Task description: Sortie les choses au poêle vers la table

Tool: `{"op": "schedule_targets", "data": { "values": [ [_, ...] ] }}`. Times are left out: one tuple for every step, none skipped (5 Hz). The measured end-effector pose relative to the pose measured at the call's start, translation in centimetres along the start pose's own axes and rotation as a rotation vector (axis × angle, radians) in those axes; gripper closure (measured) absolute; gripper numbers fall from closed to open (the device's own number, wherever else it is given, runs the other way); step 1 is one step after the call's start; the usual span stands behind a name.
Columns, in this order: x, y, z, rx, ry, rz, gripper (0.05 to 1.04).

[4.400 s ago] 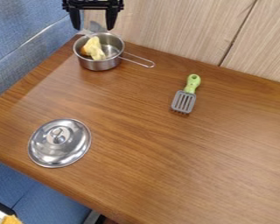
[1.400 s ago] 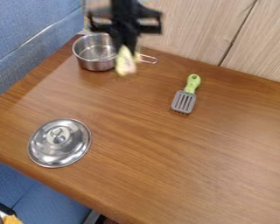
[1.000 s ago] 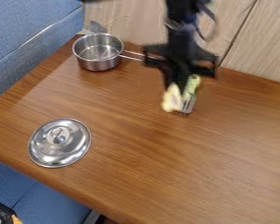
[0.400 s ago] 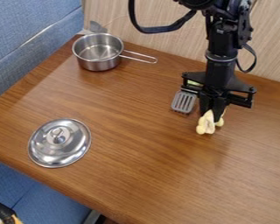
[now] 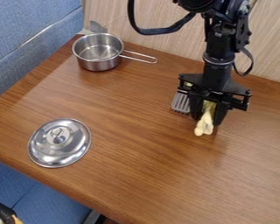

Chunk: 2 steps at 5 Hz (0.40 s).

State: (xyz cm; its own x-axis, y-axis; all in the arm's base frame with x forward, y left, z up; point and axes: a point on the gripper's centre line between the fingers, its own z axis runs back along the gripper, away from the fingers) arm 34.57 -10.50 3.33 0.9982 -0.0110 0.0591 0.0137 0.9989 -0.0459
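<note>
On the right half of the wooden table [image 5: 136, 144], the black gripper [image 5: 206, 120] hangs low with its fingers partly closed. Between and just below them is the pale yellow item [image 5: 204, 124], which appears to lie on the wood. At the upper left stands the steel pot [image 5: 97, 54], with nothing inside and its wire handle pointing right.
A silver lid [image 5: 59, 142] lies at the lower left of the table. Just left of the gripper is a slotted spatula [image 5: 181, 103], its green handle mostly behind the arm. A wooden panel wall [image 5: 160, 41] rises along the back edge.
The gripper took the yellow item from the pot and carried it right, past the spatula. Since the first frame its fingers have closed around the item.
</note>
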Motion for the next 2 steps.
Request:
{"op": "schedule_targets", "data": {
  "values": [
    [0.5,0.2,2.1,-0.003,-0.055,0.023,0.140],
    [0.7,0.2,3.9,-0.003,-0.093,0.022,0.075]
  ]
}}
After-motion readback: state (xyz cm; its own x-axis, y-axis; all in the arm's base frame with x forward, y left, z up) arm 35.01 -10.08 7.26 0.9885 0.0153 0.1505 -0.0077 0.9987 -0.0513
